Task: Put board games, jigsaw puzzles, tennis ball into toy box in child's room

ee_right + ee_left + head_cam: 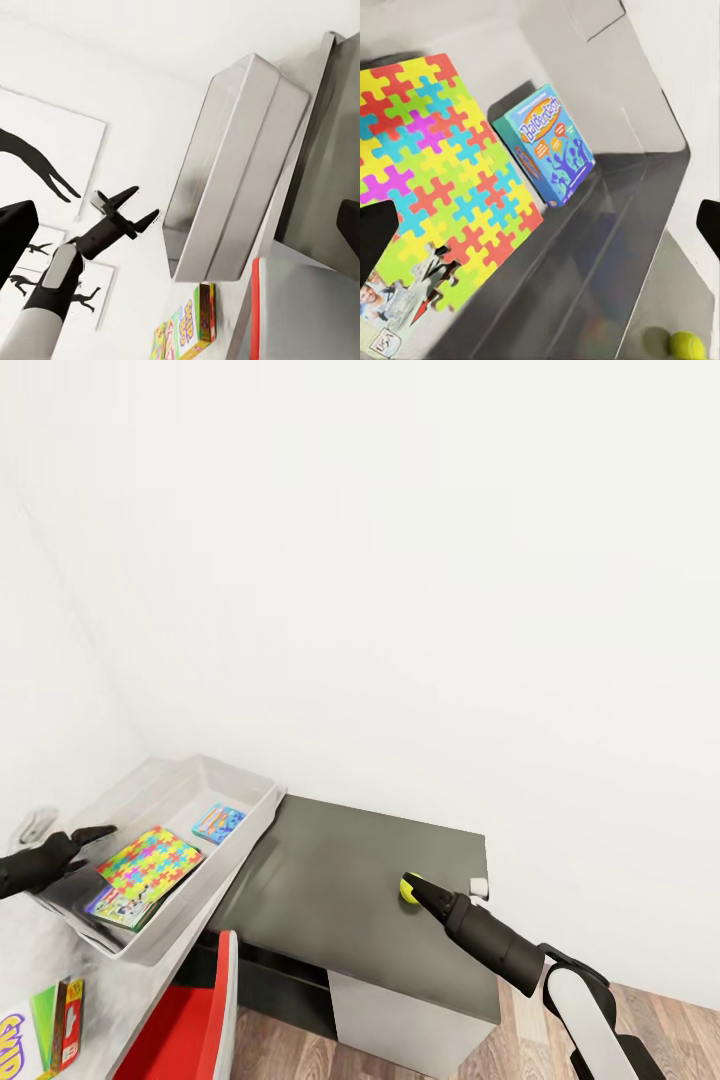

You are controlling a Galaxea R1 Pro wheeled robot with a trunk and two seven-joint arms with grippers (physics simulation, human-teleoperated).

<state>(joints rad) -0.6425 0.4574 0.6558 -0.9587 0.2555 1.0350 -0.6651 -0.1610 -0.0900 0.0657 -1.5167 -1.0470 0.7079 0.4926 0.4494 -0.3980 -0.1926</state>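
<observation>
Head view: toy box [262, 788] holds one jigsaw puzzle [150, 859], one board game [217, 822].

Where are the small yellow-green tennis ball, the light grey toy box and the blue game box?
Yellow-green tennis ball [409, 887], head view, its middle.
Light grey toy box [262, 822], head view, right wall.
Blue game box [551, 142], left wrist view, printed lid.

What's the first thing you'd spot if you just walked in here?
The bright jigsaw puzzle lying in the grey toy box, with a small blue Balderdash box beside it. Then the yellow-green tennis ball on the dark desk section, below the right gripper's tip.
</observation>
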